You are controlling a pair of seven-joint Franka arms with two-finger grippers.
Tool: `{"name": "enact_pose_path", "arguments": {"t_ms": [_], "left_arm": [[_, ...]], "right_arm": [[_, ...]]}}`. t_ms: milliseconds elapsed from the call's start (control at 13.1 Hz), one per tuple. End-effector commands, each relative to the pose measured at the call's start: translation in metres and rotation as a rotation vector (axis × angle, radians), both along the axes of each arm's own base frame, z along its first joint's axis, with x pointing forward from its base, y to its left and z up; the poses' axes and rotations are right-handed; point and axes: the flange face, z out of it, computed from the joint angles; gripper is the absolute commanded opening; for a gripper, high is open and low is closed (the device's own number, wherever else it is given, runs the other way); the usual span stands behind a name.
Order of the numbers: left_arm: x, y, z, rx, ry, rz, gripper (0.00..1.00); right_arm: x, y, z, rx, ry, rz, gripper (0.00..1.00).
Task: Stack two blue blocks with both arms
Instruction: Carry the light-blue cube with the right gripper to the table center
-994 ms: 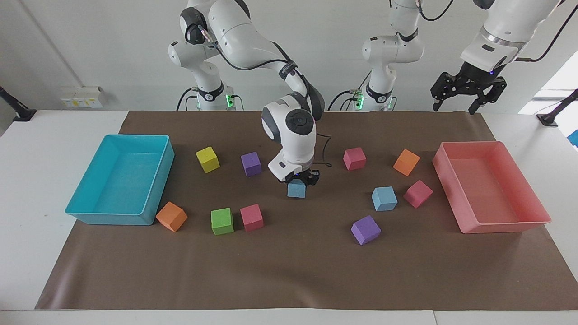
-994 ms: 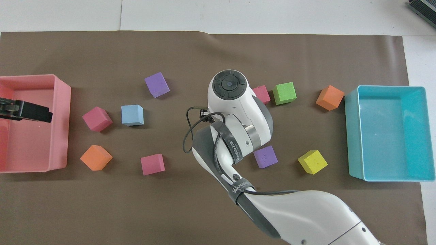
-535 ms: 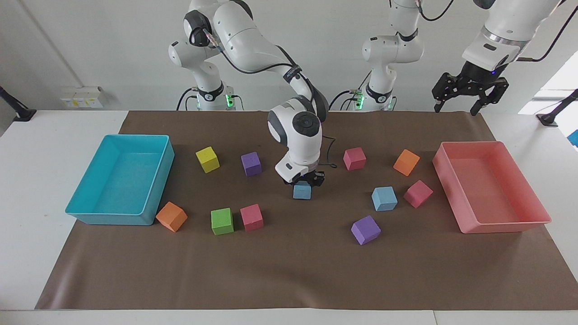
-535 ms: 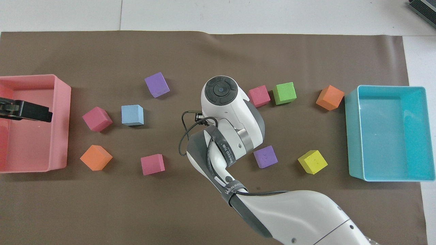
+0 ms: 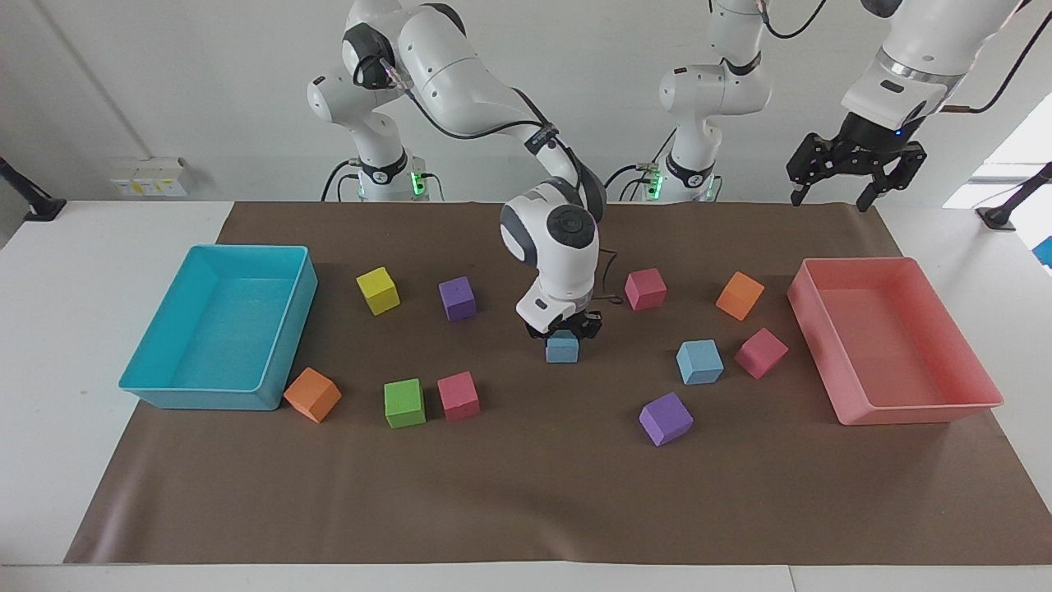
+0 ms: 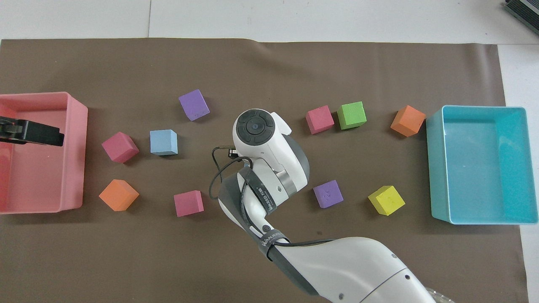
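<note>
My right gripper (image 5: 563, 336) is shut on a blue block (image 5: 562, 351) and holds it low over the middle of the brown mat. In the overhead view the right arm's wrist (image 6: 259, 134) hides that block. The second blue block (image 5: 699, 362) sits on the mat toward the left arm's end, beside a pink cube (image 5: 760, 353); it also shows in the overhead view (image 6: 164, 142). My left gripper (image 5: 853, 168) waits open and empty, raised high over the pink tray's end of the table, and shows in the overhead view (image 6: 31, 134) too.
A pink tray (image 5: 920, 413) stands at the left arm's end, a turquoise tray (image 5: 197, 401) at the right arm's end. Purple (image 5: 666, 418), pink (image 5: 645, 289), orange (image 5: 740, 295), green (image 5: 404, 403) and yellow (image 5: 378, 290) cubes lie scattered on the mat.
My right gripper has carried the blue block toward the left arm's end, closer to the second blue block. The left gripper has barely moved.
</note>
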Motion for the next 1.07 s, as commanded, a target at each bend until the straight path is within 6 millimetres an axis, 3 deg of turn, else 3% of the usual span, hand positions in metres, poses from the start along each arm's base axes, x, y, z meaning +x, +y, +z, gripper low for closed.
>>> {"name": "enact_pose_path", "arguments": {"t_ms": [0,76,153,229,382,612,841,994], "left_arm": [[-0.004,0.005,-0.001,-0.005,-0.01,0.003,1.0],[-0.004,0.004,-0.001,-0.005,-0.012,0.002,1.0],[-0.004,0.004,-0.001,-0.005,-0.01,0.0,1.0],[-0.004,0.003,-0.003,-0.004,-0.006,-0.001,1.0],[-0.005,0.003,-0.003,-0.004,-0.004,-0.001,1.0],[-0.004,0.004,-0.002,-0.005,-0.009,0.0,1.0],[0.004,0.002,-0.01,0.0,-0.014,-0.002,1.0],[0.013,-0.005,-0.026,-0.002,-0.014,-0.004,1.0]], "right_arm": [[0.0,-0.001,-0.007,-0.004,-0.006,0.025,0.0],[0.001,-0.003,-0.008,0.003,-0.001,0.018,0.0],[0.003,-0.007,-0.008,0.004,0.003,0.009,0.44],[0.003,-0.008,-0.009,-0.005,0.006,0.012,0.99],[0.004,-0.012,-0.002,-0.004,0.002,0.01,1.0],[0.011,-0.031,0.042,0.025,-0.02,-0.006,1.0],[0.003,-0.039,0.082,0.062,-0.008,-0.025,1.0],[0.002,-0.06,0.104,0.118,0.005,-0.064,1.0]]}}
